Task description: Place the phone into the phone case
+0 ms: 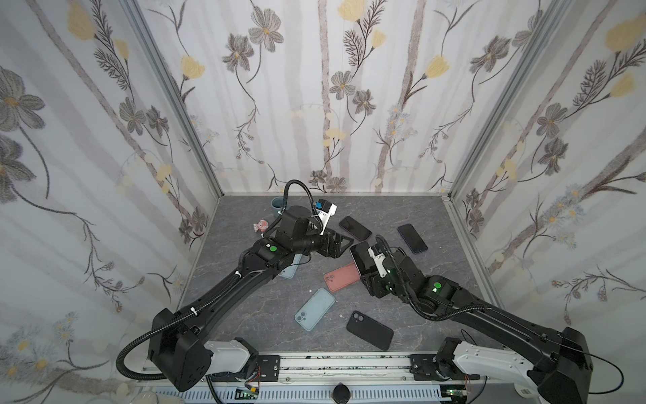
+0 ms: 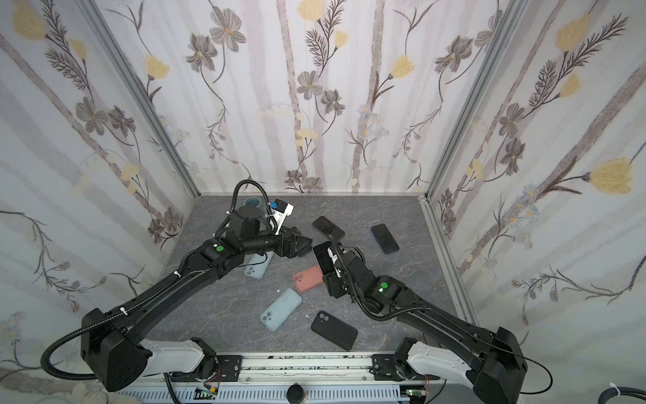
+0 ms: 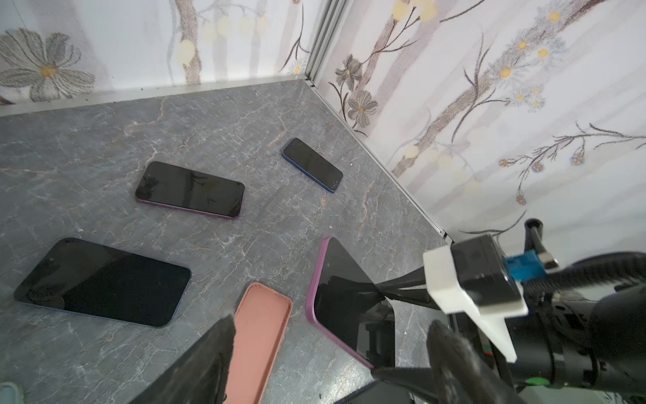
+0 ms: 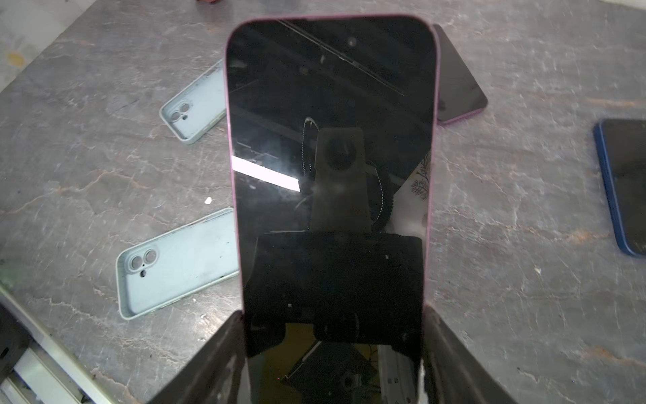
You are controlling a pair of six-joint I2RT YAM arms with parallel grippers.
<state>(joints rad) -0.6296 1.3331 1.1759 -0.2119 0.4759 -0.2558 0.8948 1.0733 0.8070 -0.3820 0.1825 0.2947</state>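
My right gripper (image 4: 332, 313) is shut on the phone (image 4: 332, 140), clamping the two long sides of its lower end. The phone has a pink-purple edge and a dark screen, and it stands tilted above the table in both top views (image 1: 361, 257) (image 2: 323, 259). A salmon-pink phone case (image 1: 342, 277) (image 3: 258, 335) lies open side up on the table just left of the held phone. My left gripper (image 1: 345, 241) (image 3: 332, 353) is open and empty. It hovers just left of the held phone's top end, with the pink case and the phone showing between its fingers.
Lying flat are a purple-edged phone (image 1: 354, 228), a blue phone (image 1: 412, 238), two light blue cases (image 1: 314, 309) (image 1: 290, 269) and a black case (image 1: 370, 330). Another dark phone (image 3: 101, 281) lies near my left gripper. A cup (image 1: 278, 204) stands at the back.
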